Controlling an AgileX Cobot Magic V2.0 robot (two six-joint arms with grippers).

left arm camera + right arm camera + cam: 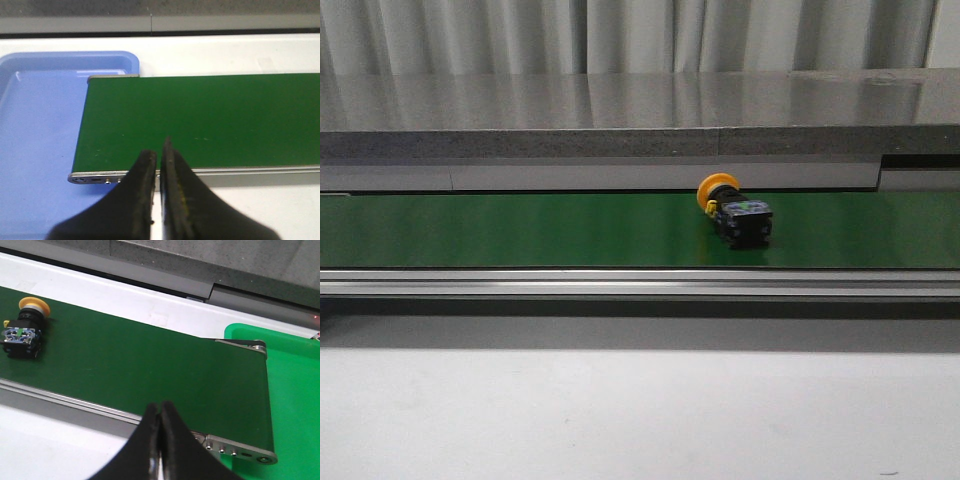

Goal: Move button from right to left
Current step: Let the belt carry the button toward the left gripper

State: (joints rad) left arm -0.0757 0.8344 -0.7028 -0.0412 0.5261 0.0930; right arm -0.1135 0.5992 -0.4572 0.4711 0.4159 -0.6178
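The button [735,211] lies on its side on the green conveyor belt [520,230], right of the middle, with its yellow head toward the back and its black body toward me. It also shows in the right wrist view [24,330], far from my right gripper [160,410], which is shut and empty above the belt's near rail. My left gripper [159,155] is shut and empty above the near rail at the belt's left end. Neither gripper shows in the front view.
A blue tray [35,150] sits under the belt's left end. A green tray [295,390] sits at the belt's right end. A metal rail [640,283] runs along the belt's front. A grey ledge [620,140] stands behind it.
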